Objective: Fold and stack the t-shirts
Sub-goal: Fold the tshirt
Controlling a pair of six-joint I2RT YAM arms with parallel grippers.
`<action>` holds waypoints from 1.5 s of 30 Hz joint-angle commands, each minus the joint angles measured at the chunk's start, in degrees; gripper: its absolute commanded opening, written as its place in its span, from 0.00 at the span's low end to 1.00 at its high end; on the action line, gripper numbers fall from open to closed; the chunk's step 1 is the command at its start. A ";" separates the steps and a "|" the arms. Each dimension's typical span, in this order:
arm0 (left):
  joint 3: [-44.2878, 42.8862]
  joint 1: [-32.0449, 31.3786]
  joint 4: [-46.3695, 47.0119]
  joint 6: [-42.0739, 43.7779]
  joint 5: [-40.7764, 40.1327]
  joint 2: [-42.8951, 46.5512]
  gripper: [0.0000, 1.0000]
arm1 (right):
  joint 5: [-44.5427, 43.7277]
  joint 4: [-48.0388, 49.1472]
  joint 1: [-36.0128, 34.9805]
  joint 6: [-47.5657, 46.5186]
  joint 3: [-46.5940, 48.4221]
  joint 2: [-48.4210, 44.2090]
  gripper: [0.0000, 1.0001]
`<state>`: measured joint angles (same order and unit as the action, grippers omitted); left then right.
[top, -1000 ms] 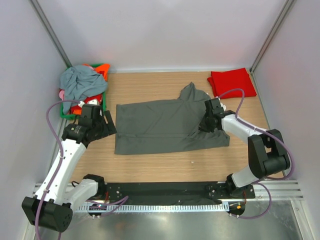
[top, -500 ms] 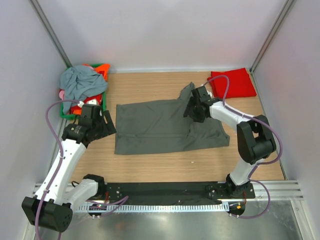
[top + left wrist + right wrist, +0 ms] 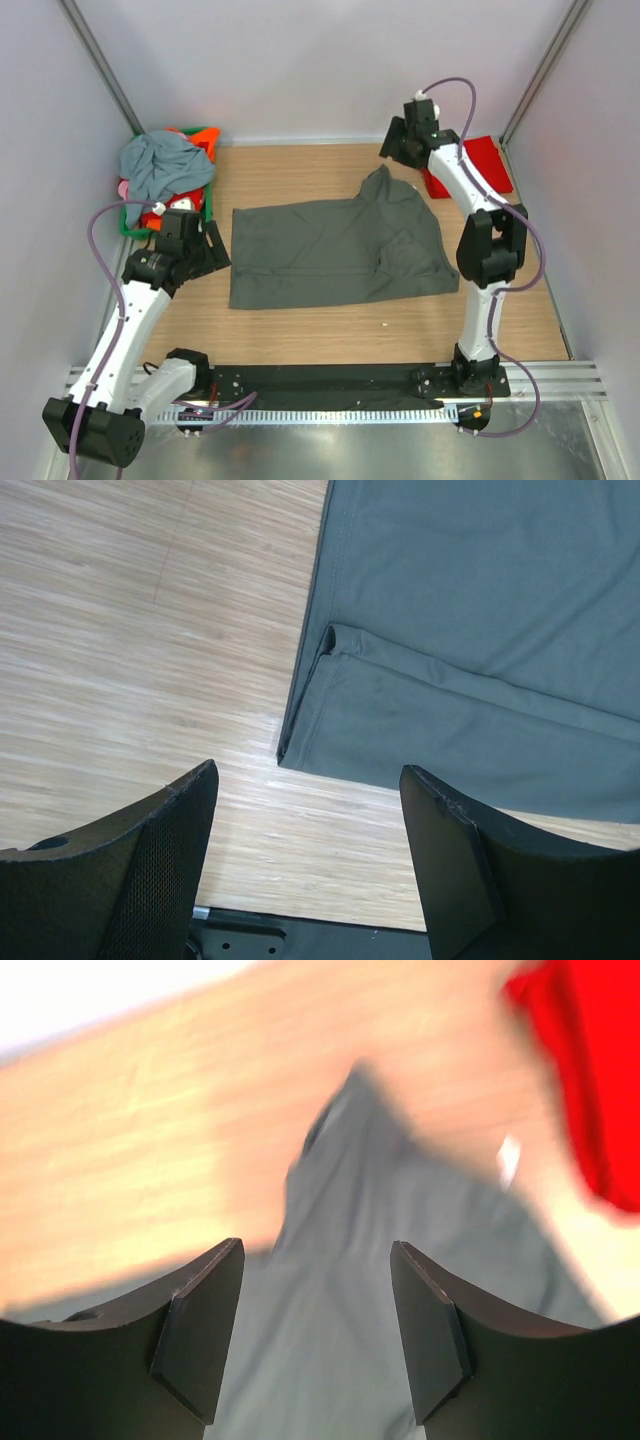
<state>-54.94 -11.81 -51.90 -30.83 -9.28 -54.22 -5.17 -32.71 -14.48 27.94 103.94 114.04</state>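
Observation:
A large charcoal-grey t-shirt (image 3: 335,250) lies partly folded in the middle of the table, one sleeve (image 3: 382,187) pointing towards the back. A folded red t-shirt (image 3: 487,160) sits at the back right. My left gripper (image 3: 217,246) hovers open at the grey t-shirt's left edge; the left wrist view shows that folded corner (image 3: 335,655) just ahead of the gripper (image 3: 305,860). My right gripper (image 3: 392,146) is raised at the back, open and holding nothing. Its blurred wrist view looks down between the gripper's (image 3: 315,1330) fingers at the grey t-shirt (image 3: 345,1210) and the red t-shirt (image 3: 595,1080).
A green basket (image 3: 208,135) at the back left holds a crumpled blue-grey t-shirt (image 3: 160,165) over orange and pink cloth. White walls close the back and both sides. The arms' black base rail (image 3: 320,380) runs along the near edge.
My right gripper opened, let go of the grey t-shirt's right side, and rose towards the back of the table. The left arm stayed where it was.

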 commanded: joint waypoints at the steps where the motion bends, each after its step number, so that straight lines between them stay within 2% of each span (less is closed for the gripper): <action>1: 0.44 0.39 1.63 0.24 -1.00 1.30 0.75 | 1.21 -5.16 3.66 -4.47 10.29 8.55 0.66; 8: 0.71 0.47 1.98 0.24 -0.57 1.39 0.74 | 0.68 -9.48 4.55 -8.52 39.10 28.41 0.67; 10: 0.53 0.39 1.89 0.33 -0.57 1.04 0.74 | 1.04 -7.03 4.72 -8.17 40.64 31.68 0.70; 17: 0.62 0.56 1.63 0.33 -0.83 0.25 0.74 | 3.58 0.18 4.72 -4.92 33.80 33.88 0.70; 18: 0.71 0.74 1.89 0.33 -0.92 0.25 0.75 | 3.85 0.89 4.72 -4.05 32.57 33.71 0.67; 20: 0.62 1.00 1.80 0.24 -1.09 0.08 0.75 | 4.46 2.90 4.64 -3.69 29.23 33.44 0.56; 21: 0.71 1.00 1.71 0.24 -1.18 -0.19 0.75 | 6.38 3.35 4.55 -3.51 28.52 33.44 0.48; 23: 0.62 1.18 1.71 0.16 -1.27 -0.45 0.75 | 6.31 2.05 4.55 -3.77 30.26 34.23 0.35; 24: 0.62 1.35 1.71 0.16 -1.27 -0.97 0.75 | 6.31 1.43 4.55 -3.95 31.23 34.32 0.22; 26: 0.62 2.14 1.71 -0.11 -1.44 -1.68 0.74 | 5.79 2.11 4.55 -4.56 29.93 32.67 0.14; 27: 0.45 2.49 1.54 -0.28 -2.05 -2.55 0.74 | 5.70 3.52 4.55 -4.57 27.74 31.43 0.05; 28: 0.01 2.76 1.36 -1.15 -2.93 -3.26 0.73 | 5.78 5.18 4.46 -4.48 22.76 30.29 0.03; 31: -0.79 2.76 3.63 -6.32 -3.47 -6.24 0.72 | 5.87 8.89 4.55 -3.34 16.14 26.07 0.01; 33: -1.57 2.67 8.99 -9.23 -1.54 -8.61 0.71 | 6.83 10.03 4.46 -2.98 14.19 24.92 0.01; 36: -4.46 1.36 16.99 -12.41 -3.28 -16.60 0.70 | 8.51 13.45 4.02 -2.54 9.01 21.94 0.01; 40: -16.47 0.91 19.73 -13.99 -5.66 -35.02 0.62 | 9.91 15.13 3.14 -3.07 4.70 20.09 0.01; 45: -28.19 0.83 20.79 -12.15 -9.79 -50.79 0.60 | 9.83 14.16 3.14 -4.12 4.26 20.08 0.01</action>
<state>-77.91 -10.83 -34.48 -42.92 -14.81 -99.85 3.81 -18.09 -10.90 24.84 109.51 137.16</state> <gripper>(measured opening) 0.608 0.033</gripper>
